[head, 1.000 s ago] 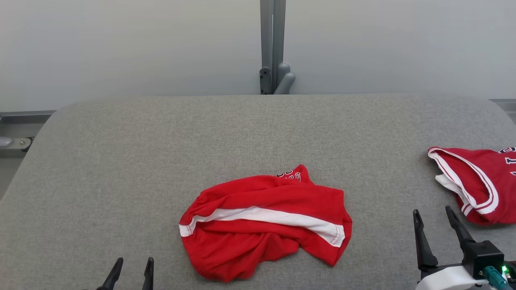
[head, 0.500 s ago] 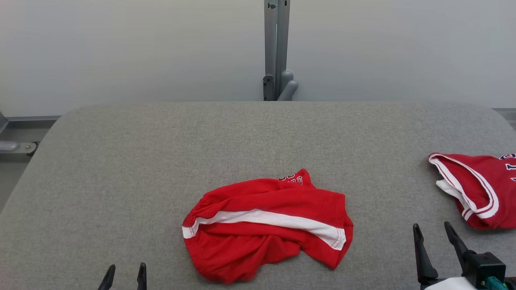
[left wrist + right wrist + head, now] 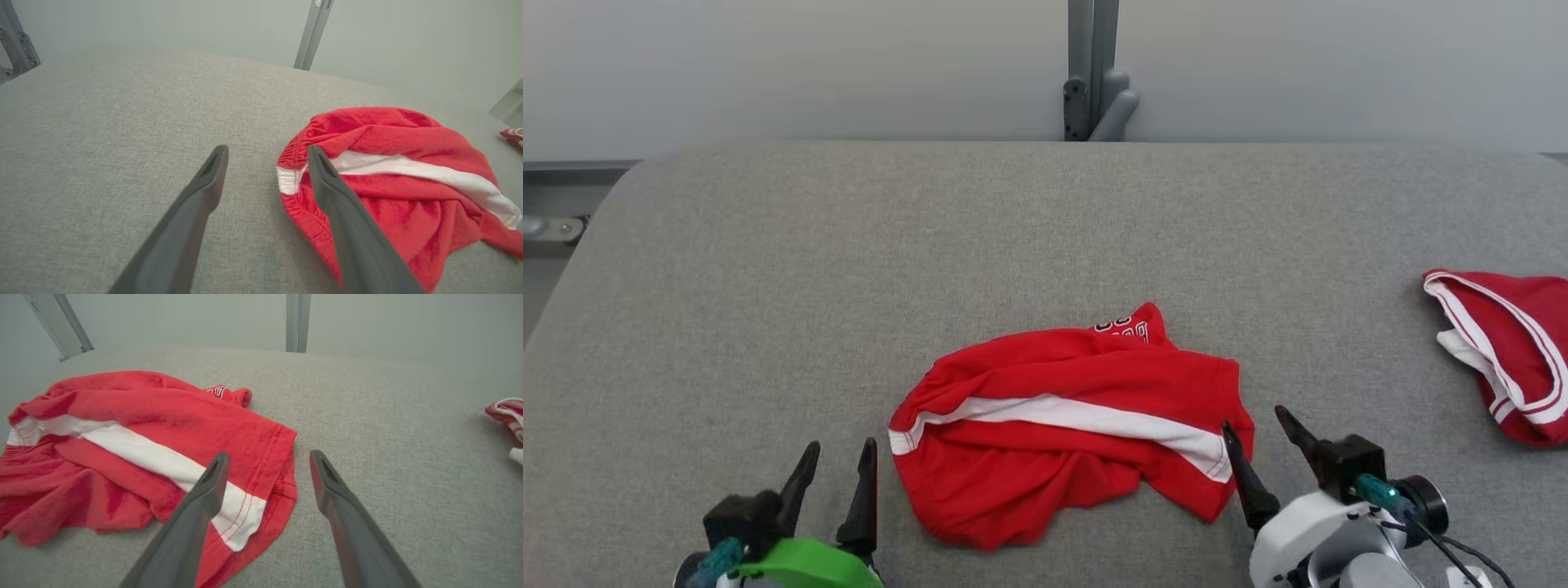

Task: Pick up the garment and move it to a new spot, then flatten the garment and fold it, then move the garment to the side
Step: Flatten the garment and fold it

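Note:
The garment (image 3: pixel 1062 425) is a crumpled pair of red shorts with a white side stripe, lying near the front middle of the grey padded table (image 3: pixel 849 269). My left gripper (image 3: pixel 837 457) stands open just left of its elastic waistband end (image 3: pixel 292 175), with nothing between the fingers. On the other side, my right gripper (image 3: pixel 1258 420) is open at the hemmed leg end (image 3: pixel 269 473); its left finger hangs over the hem and its right finger over bare table. In the wrist views the garment (image 3: pixel 392 171) (image 3: pixel 122 445) lies slack and untouched.
A second red garment with white trim (image 3: pixel 1511 351) lies at the table's right edge, and a corner of it (image 3: pixel 506 416) shows in the right wrist view. A grey post (image 3: pixel 1094 73) rises behind the table's far edge. Bare table lies to the left and beyond the shorts.
Both arms have come forward and inward: the left gripper now stands beside the waistband, the right gripper at the hem. The head camera has tilted, shifting the whole picture.

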Available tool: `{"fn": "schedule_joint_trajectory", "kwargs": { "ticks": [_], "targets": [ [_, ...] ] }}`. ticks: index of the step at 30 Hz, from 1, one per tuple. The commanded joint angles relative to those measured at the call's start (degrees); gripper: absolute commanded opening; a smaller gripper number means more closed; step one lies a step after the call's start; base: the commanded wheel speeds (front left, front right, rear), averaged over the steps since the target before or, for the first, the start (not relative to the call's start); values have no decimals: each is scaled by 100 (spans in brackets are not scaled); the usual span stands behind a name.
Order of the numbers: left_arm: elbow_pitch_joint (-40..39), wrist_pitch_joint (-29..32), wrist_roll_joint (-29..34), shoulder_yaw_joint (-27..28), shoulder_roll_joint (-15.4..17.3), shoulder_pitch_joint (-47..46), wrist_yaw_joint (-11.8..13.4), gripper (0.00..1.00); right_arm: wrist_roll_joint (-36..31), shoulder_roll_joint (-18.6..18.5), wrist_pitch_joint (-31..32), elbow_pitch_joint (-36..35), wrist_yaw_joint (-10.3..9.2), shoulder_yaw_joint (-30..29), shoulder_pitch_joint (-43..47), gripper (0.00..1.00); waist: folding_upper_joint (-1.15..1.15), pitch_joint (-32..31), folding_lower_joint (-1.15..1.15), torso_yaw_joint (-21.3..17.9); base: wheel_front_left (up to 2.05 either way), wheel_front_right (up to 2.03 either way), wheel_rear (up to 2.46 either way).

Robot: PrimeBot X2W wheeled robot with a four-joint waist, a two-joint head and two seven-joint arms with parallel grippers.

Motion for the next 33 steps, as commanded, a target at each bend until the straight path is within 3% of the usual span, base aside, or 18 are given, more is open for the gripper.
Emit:
{"fn": "schedule_joint_trajectory", "kwargs": {
  "ticks": [1,12,23,33],
  "targets": [
    [94,32,-101,1,22,-142,-12,100,-55,-20,33,65,-7,41,-89,100,0,314,0,141,0,0,0],
    [1258,296,-953,-955,233,-1284,-8,100,235,-24,-28,1099,-7,457,-597,100,0,581,0,221,0,0,0],
    [1647,149,-1545,-1423,392,-1393,-8,100,438,-20,-153,1145,-7,681,-320,100,0,455,0,74,0,0,0],
    [1958,87,-1862,-1735,469,-1579,-9,100,541,-21,-180,1161,-8,884,-608,100,0,419,0,54,0,0,0]
  ]
}}
